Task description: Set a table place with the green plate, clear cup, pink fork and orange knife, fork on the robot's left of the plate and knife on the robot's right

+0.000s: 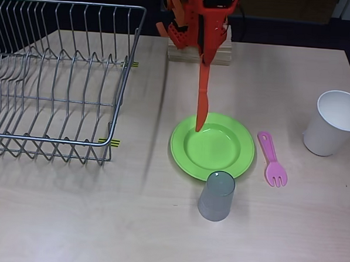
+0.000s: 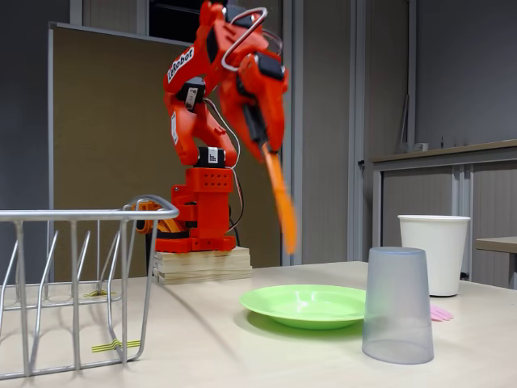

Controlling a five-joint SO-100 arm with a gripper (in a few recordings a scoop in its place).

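My gripper (image 1: 206, 57) is shut on the orange knife (image 1: 202, 103), which hangs point-down in the air above the far rim of the green plate (image 1: 218, 151). In the fixed view the gripper (image 2: 262, 144) holds the knife (image 2: 282, 204) well above the plate (image 2: 307, 305), and the blade looks blurred. The clear cup (image 1: 217, 196) stands upside down at the plate's near edge, also seen in the fixed view (image 2: 396, 305). The pink fork (image 1: 271, 159) lies flat on the table just right of the plate in the overhead view, tines toward the near edge.
A wire dish rack (image 1: 54, 78) takes up the left part of the table. A white paper cup (image 1: 334, 123) stands upright at the far right. The arm's wooden block base (image 1: 200, 50) sits at the back edge. Bare table lies left of the plate.
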